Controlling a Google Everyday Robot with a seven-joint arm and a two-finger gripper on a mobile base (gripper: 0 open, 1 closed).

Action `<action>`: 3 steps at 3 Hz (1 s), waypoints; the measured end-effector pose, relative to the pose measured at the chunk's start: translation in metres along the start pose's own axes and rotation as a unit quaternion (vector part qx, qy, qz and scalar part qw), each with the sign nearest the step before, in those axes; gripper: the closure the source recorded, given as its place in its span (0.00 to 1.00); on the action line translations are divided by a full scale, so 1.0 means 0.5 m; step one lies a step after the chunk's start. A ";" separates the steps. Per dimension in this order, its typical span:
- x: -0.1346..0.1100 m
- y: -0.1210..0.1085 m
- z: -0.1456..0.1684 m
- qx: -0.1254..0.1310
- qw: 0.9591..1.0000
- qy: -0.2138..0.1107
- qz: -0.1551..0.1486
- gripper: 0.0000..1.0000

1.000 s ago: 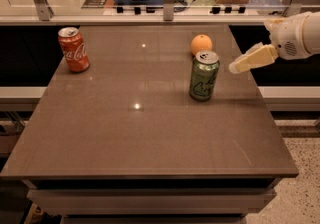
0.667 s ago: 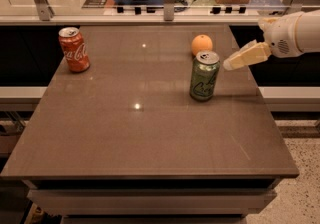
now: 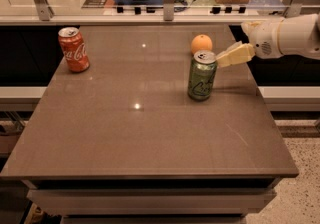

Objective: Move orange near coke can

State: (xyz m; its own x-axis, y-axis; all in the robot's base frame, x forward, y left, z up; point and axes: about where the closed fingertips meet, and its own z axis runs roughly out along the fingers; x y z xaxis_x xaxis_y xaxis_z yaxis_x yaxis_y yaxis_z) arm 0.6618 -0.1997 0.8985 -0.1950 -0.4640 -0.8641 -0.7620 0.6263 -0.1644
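One smooth round orange (image 3: 201, 43) sits near the gripper (image 3: 221, 61), whose state I cannot tell.

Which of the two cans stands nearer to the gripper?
The green can, right beside the gripper on the right; the red coke can stands at the far left.

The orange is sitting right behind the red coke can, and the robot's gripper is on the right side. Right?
No. The camera view shows the orange right behind the green can, not the coke can, which stands far left. The gripper is on the right side.
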 end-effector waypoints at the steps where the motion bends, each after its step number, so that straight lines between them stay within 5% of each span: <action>1: 0.005 -0.004 0.040 -0.017 0.999 -0.029 0.007 0.00; 3: 0.009 -0.023 0.104 -0.043 0.996 -0.069 0.020 0.00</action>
State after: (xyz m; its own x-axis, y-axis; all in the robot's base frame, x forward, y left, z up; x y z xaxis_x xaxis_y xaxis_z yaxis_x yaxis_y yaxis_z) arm 0.7017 -0.1763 0.8715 -0.1441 -0.3450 -0.9275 -0.8060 0.5846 -0.0922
